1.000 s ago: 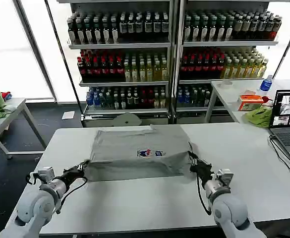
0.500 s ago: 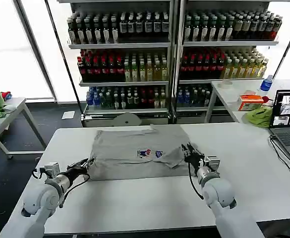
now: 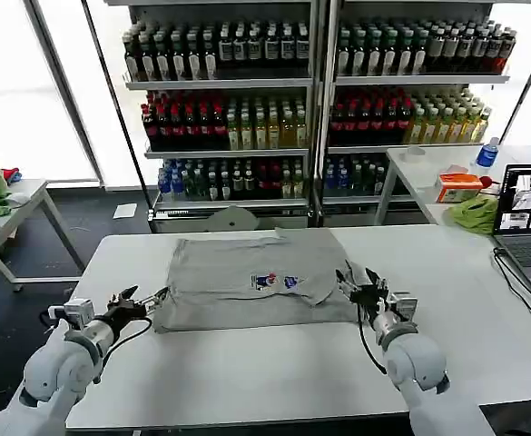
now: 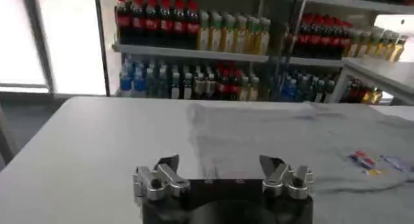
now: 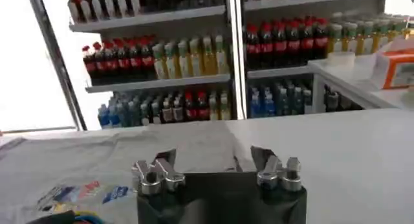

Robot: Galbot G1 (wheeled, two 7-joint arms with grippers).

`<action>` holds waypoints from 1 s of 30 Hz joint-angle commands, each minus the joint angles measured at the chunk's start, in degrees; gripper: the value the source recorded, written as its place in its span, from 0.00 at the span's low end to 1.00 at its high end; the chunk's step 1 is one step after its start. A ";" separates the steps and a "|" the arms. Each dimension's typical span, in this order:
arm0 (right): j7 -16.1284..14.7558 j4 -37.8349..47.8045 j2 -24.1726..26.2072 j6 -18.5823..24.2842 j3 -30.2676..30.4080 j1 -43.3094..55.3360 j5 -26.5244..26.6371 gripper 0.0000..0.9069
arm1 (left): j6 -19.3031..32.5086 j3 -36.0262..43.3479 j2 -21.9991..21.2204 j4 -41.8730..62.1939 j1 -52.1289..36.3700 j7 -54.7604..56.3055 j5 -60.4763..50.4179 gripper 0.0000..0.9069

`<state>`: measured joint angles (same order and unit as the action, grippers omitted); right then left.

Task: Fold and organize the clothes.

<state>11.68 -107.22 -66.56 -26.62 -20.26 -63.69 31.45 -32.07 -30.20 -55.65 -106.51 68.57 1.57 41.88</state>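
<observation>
1. While I moved both arms, the left gripper point(image 3: 131, 296) was just off the shirt's left edge, jaws spread wide, nothing between them.
2. On the other side, the right gripper point(image 3: 363, 289) was at the shirt's right edge, jaws likewise parted and empty.
3. Between them the grey shirt point(image 3: 251, 282) lay partly folded across the white table point(image 3: 274, 372), its small print point(image 3: 275, 281) facing up.
4. It looked light, soft and floppy; I judged the corners the best places to pinch.
5. Beyond stood shelves of bottles point(image 3: 247, 109).
</observation>
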 commanded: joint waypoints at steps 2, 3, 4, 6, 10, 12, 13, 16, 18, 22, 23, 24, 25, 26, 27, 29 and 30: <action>4.07 -6.67 0.20 -3.32 -1.56 -7.13 -0.17 1.00 | 0.51 -0.40 -1.95 -4.08 8.94 -0.43 -2.12 1.00; 4.58 -6.72 0.03 -3.32 -1.24 -7.43 -0.36 1.00 | 0.51 -0.21 -2.19 -3.55 8.74 -0.35 -2.12 1.00; 5.11 -6.76 -0.18 -3.75 -1.03 -7.71 -0.60 1.00 | 0.51 -0.10 -2.40 -3.09 8.42 -0.36 -2.04 1.00; 6.41 -6.72 -0.61 -4.10 -0.81 -8.19 -0.46 1.00 | 0.46 0.19 -2.52 -2.67 7.99 -0.33 -1.88 1.00; 7.48 -5.93 -0.99 -4.31 -0.87 -8.43 0.16 0.99 | 0.32 0.42 -2.00 -2.44 7.71 -0.78 -1.63 1.00; 8.09 -4.29 -1.07 -4.30 -0.83 -7.94 0.30 0.80 | 0.36 0.55 -1.56 -1.72 7.40 -1.25 -1.68 1.00; 8.23 -3.65 -1.16 -4.27 -0.88 -7.69 0.55 0.62 | 0.36 0.63 -1.56 -1.20 7.09 -1.21 -1.67 1.00; 8.61 -3.21 -1.41 -4.33 -0.99 -7.64 2.13 0.07 | 0.44 0.72 -1.85 -0.10 6.92 -1.17 -1.71 0.87; 8.88 -2.81 -1.46 -4.57 -0.67 -7.70 2.41 0.00 | 0.45 0.88 -2.21 0.02 7.27 -1.38 -1.65 0.70; 9.32 -1.00 -2.05 -4.77 0.17 -7.05 2.19 0.00 | 0.48 1.30 -2.62 1.27 6.64 -1.10 -1.75 0.47; 9.18 -0.61 -2.35 -4.73 0.45 -6.86 1.95 0.00 | 0.45 1.33 -2.72 1.52 6.36 -0.38 -1.78 0.46; 8.54 -0.55 -2.54 -4.75 0.90 -6.74 1.48 0.00 | 0.41 1.29 -2.86 1.77 6.09 -0.22 -1.66 0.43; 8.46 -0.58 -2.65 -4.79 1.16 -6.71 1.25 0.00 | 0.42 1.30 -2.87 1.87 6.01 -0.22 -1.64 0.43; 8.44 -0.58 -2.93 -4.90 1.32 -6.48 1.17 0.00 | 0.40 1.34 -2.83 1.96 5.94 -0.07 -1.63 0.36; 8.51 -0.41 -3.02 -5.07 1.49 -6.17 1.31 0.00 | 0.31 1.55 -2.71 2.09 5.92 -0.03 -1.46 0.13; 8.45 0.05 -2.96 -5.08 1.64 -5.93 1.24 0.00 | 0.32 1.91 -2.41 2.39 5.88 -0.20 -1.50 0.01; 8.47 0.53 -2.81 -5.06 1.81 -5.80 1.27 0.00 | 0.33 2.00 -2.46 2.59 5.79 -0.16 -1.51 0.01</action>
<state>19.72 -107.98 -68.94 -31.25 -19.00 -69.54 32.57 -31.56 -28.69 -58.08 -105.37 74.41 1.06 40.34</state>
